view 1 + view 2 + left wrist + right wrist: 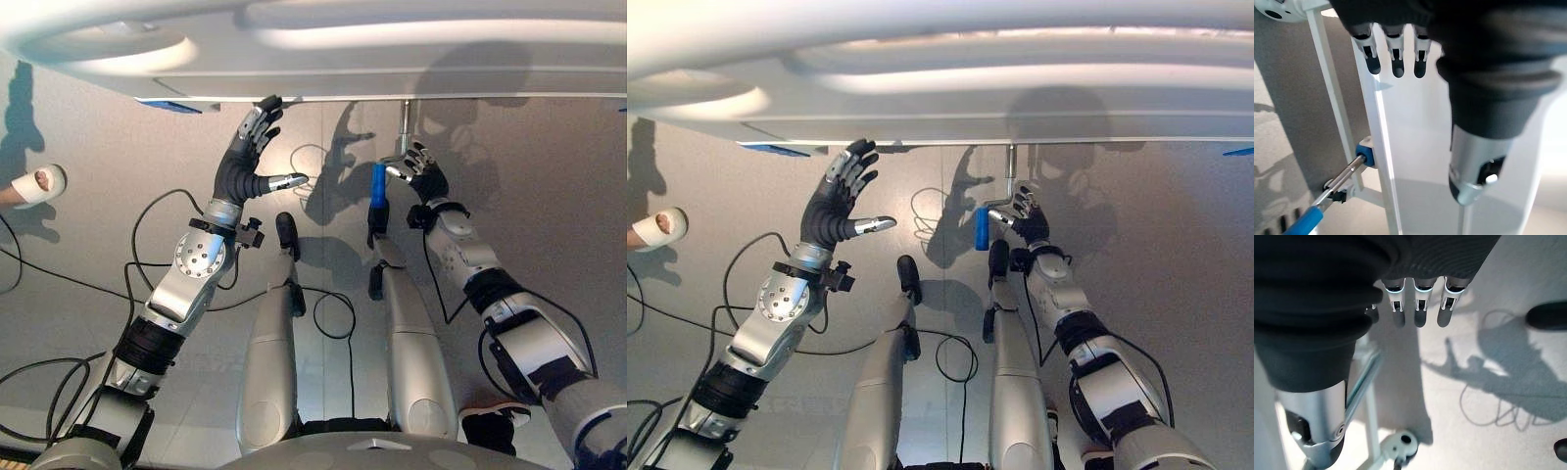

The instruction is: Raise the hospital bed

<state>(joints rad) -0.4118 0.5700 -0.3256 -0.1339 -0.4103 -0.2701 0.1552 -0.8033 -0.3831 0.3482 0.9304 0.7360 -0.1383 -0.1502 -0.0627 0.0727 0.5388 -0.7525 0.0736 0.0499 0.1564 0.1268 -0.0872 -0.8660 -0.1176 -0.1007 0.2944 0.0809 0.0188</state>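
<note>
The head views showed the white footboard of the hospital bed (392, 59) running above both arms, with the crank (377, 184), a steel rod ending in a blue grip, hanging below its edge just beside the right robot hand (419, 164), whose contact with the rod I could not make out. The left robot hand (250, 147) reached up with fingers straight and spread, tips at the board's lower edge, well apart from the crank. The right wrist view showed that hand's fingers relaxed and uncurled over open grey floor (1508, 431); the left wrist view showed the crank's blue end cut off.
</note>
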